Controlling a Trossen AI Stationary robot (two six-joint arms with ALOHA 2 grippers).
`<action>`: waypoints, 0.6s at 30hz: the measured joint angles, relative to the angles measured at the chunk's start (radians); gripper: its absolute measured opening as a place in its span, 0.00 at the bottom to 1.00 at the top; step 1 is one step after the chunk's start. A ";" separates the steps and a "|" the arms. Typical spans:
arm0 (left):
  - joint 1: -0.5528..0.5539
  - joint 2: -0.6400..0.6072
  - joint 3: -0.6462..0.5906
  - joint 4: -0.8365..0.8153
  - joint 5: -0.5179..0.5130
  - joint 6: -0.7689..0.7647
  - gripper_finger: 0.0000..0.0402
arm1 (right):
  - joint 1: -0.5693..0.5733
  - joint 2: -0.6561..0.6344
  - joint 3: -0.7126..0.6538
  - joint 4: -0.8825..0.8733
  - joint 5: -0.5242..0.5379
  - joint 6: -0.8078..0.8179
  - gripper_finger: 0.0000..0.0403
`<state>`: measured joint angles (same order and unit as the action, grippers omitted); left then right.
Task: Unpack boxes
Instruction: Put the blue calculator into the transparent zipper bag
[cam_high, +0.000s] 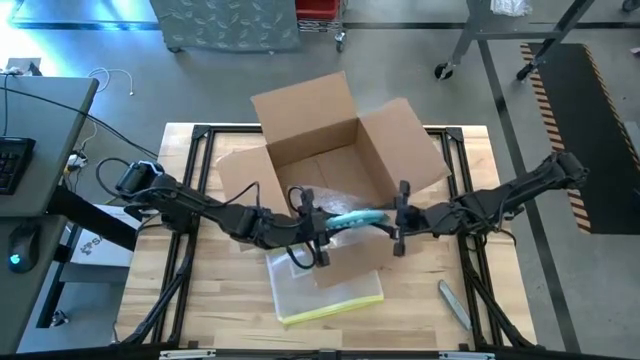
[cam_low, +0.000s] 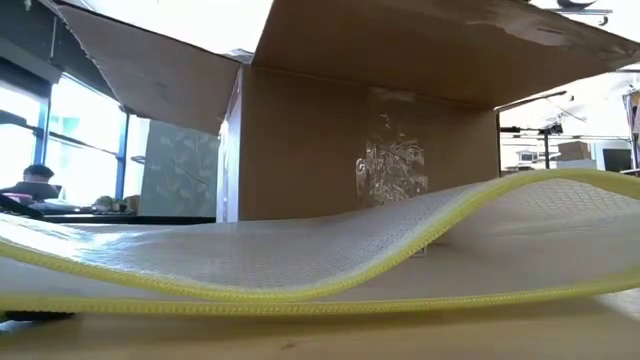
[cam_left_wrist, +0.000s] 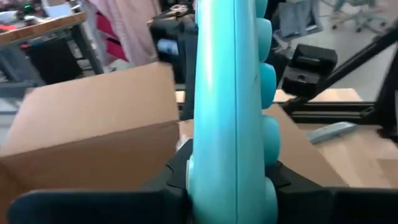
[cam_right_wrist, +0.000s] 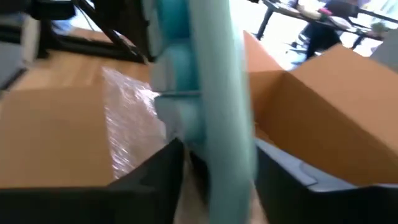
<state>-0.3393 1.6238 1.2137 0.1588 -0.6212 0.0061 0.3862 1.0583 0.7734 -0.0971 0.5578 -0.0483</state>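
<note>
The brown cardboard box (cam_high: 330, 140) stands open in the middle of the table, its flaps spread; the low view shows its near wall (cam_low: 360, 150). Over its near flap a long teal plastic thing (cam_high: 352, 217) with rounded bumps along one side hangs level between both grippers. My left gripper (cam_high: 322, 227) comes from the table's left and is shut on its left end (cam_left_wrist: 230, 112). My right gripper (cam_high: 392, 222) comes from the right, and its fingers stand open on either side of the right end (cam_right_wrist: 211, 93). My left gripper pinches the teal thing's end (cam_left_wrist: 231, 168) between its two fingers, the bumpy side against one finger (cam_left_wrist: 283, 177). The fingers come almost level from the table's left and lie along the thing, which runs on past them toward my right gripper. It is lifted clear above the box's near flap.
A flat clear sleeve with a yellow edge (cam_high: 325, 290) lies on the table in front of the box and fills the low view (cam_low: 300, 270). Crinkly clear film (cam_high: 340, 195) lies over the box's near edge. A grey tool (cam_high: 455, 303) lies at the near right.
</note>
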 joint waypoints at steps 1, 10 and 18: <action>-0.003 0.000 0.000 -0.010 -0.018 -0.004 0.17 | 0.000 -0.003 0.025 -0.050 0.013 -0.002 0.46; -0.036 -0.007 0.001 0.016 -0.087 0.034 0.17 | 0.000 0.023 0.271 -0.282 -0.118 -0.003 0.82; -0.082 -0.007 0.076 -0.039 -0.144 0.098 0.17 | 0.007 0.107 0.316 -0.146 -0.247 -0.010 0.74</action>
<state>-0.4217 1.6165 1.2898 0.1197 -0.7648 0.1043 0.3931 1.1654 1.0898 -0.2427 0.3103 -0.0579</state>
